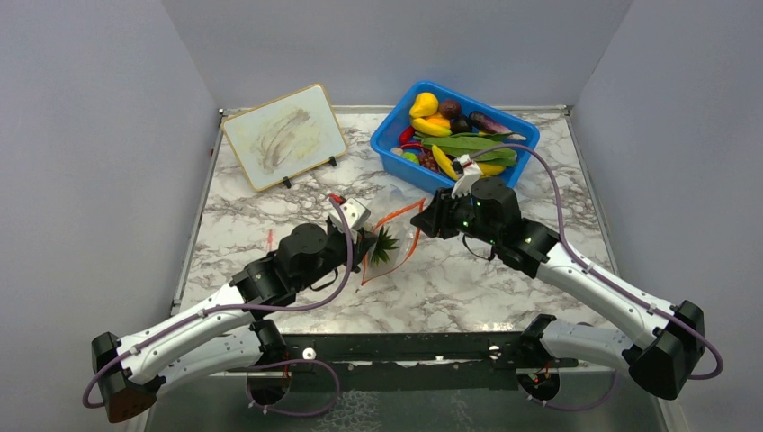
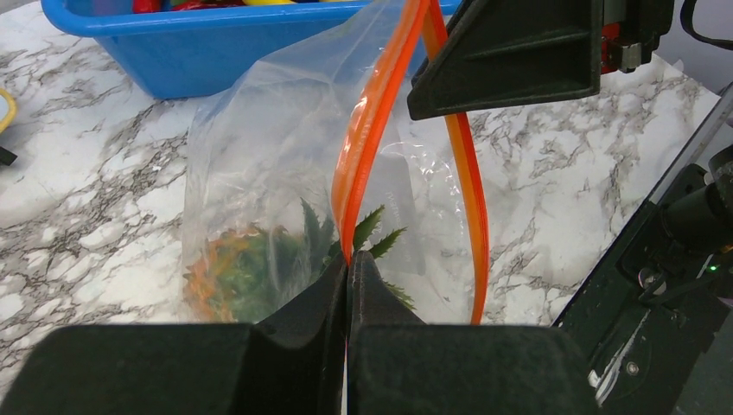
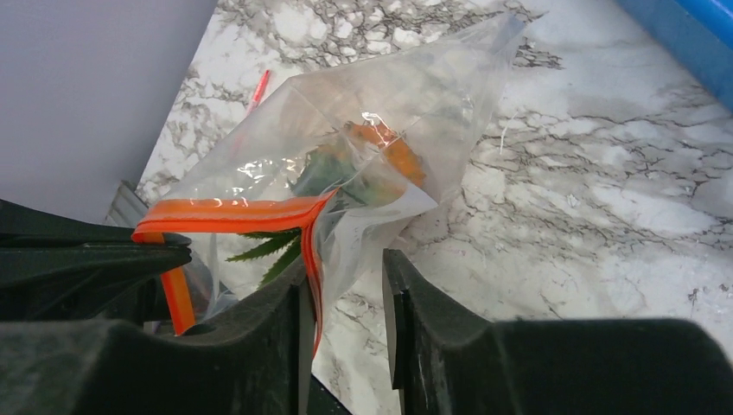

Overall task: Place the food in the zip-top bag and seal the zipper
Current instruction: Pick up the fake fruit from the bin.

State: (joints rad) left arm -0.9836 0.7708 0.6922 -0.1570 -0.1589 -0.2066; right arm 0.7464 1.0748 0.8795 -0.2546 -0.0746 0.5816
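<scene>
Zip-top bag (image 1: pixel 396 236) at the table's centre, strung between the two grippers. It is clear and crinkled. The mouth is agape, with the two sides of the orange zipper (image 2: pixel 372 130) spread apart.

Toy pineapple (image 2: pixel 238 272) inside the bag, orange body deep in, green crown towards the mouth. Cannot tell whether the bag rests on the marble or hangs clear.

Left gripper (image 2: pixel 347 277) on the bag's left side. Fingers are pressed together on one side of the zipper, no gap between them.

Right gripper (image 3: pixel 341 277) on the bag's right side. Fingers are part-way apart with a plain gap. The bag's edge and a run of zipper lie against the inner face of one finger, not pinched.

Blue bin (image 1: pixel 396 162) far right, just beyond the right gripper. It is heaped with toy food: bananas (image 1: pixel 432 127), green leaves (image 1: pixel 468 144), a dark round fruit (image 1: pixel 450 108).

Smeared whiteboard (image 1: pixel 283 137) far left, tilted back on small feet.

Marble table (image 1: pixel 468 279) under all of it.
</scene>
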